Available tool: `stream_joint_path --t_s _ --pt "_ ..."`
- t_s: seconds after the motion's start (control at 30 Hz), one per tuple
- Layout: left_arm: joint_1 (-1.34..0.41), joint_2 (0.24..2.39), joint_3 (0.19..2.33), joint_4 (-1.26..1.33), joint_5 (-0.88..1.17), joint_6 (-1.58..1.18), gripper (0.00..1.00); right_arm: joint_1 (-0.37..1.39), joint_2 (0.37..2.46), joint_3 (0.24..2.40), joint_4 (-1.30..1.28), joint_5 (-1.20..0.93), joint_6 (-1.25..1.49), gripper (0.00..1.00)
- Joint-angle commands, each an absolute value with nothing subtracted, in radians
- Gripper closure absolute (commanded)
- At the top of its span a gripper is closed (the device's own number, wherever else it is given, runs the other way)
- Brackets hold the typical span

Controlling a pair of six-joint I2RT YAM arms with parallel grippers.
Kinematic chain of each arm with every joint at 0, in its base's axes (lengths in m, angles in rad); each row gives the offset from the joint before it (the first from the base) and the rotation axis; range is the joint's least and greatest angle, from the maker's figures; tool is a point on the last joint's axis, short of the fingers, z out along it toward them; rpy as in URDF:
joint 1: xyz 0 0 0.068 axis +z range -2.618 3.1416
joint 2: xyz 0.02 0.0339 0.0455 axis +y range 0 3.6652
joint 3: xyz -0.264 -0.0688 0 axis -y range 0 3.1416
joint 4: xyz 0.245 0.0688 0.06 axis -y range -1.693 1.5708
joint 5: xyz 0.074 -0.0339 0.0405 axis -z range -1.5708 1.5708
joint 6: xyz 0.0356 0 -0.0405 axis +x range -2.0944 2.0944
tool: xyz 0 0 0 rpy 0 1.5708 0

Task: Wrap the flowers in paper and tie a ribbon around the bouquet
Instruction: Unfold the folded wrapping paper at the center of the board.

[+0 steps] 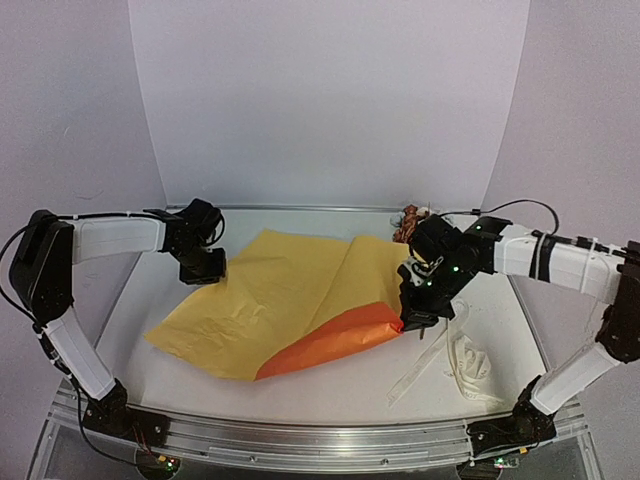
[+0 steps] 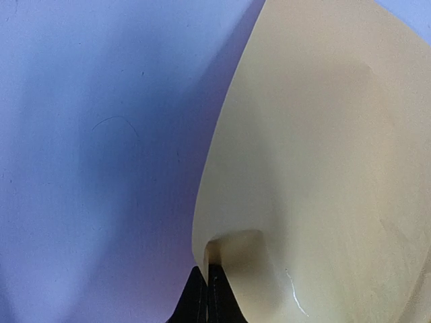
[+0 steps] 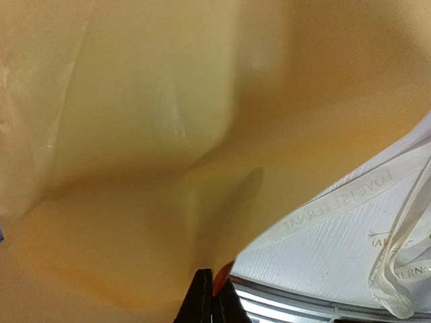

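**Operator:** State of both claws?

**Technician:** The left claw [image 1: 203, 268] is closed on the paper [image 1: 290, 290] at the sheet's 10 o'clock edge. The right claw [image 1: 415, 315] is closed on the 3 o'clock edge, where the orange face turns up.

**Operator:** Location of the other items?

**Technician:** The flowers [image 1: 410, 222] lie at 1 o'clock on the worktop [image 1: 330, 385], beyond the sheet's far corner and partly hidden by the right arm. The ribbon [image 1: 465, 360] lies loose at 4 o'clock, just beside the right claw.

**Operator:** Hazards?

**Technician:** Three.
1. Opposed pulling may tear the glossy sheet, or slip it out of a thin edge pinch.
2. Sweeping the right claw toward 4 o'clock may snag the ribbon and drag it.
3. Folding now would close the paper with no flowers inside.
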State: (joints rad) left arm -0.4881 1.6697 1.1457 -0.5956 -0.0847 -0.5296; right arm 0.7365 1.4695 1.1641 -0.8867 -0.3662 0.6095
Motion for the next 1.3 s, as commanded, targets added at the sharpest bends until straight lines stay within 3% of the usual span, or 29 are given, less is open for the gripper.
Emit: stream_joint_path --t_s 0.0,0.03,0.13,0.2,0.43,0.8,1.1,1.2,1.27 --pt "-0.464 1.638 1.117 -0.579 -0.151 -0.538 1.0 0.754 1.57 1.139 -0.782 -0.322 0.655 0.92" --pt "-0.455 1.638 1.108 -0.57 -0.157 -0.536 1.0 0.76 1.584 1.142 -0.771 -0.318 0.664 0.89" --pt "-0.417 1.635 1.077 -0.534 -0.153 -0.526 1.0 0.785 1.596 1.133 -0.77 -0.273 0.665 0.64" --pt "-0.396 1.642 1.068 -0.514 -0.14 -0.518 1.0 0.789 1.584 1.113 -0.769 -0.261 0.678 0.54" --pt "-0.376 1.744 1.153 -0.455 -0.126 -0.41 1.0 0.798 1.463 0.991 -0.767 -0.229 0.662 0.32" --pt "-0.339 2.037 1.498 -0.482 -0.106 -0.25 1.0 0.797 1.392 1.012 -0.866 -0.304 0.635 0.21" --pt "-0.305 2.156 1.637 -0.482 -0.041 -0.138 0.99 0.758 1.331 0.991 -0.921 -0.233 0.614 0.12" --pt "-0.287 2.149 1.644 -0.468 -0.022 -0.123 0.91 0.746 1.411 1.079 -0.918 -0.23 0.594 0.11" --pt "-0.274 2.126 1.654 -0.456 -0.016 -0.123 0.76 0.734 1.477 1.148 -0.917 -0.228 0.584 0.11"
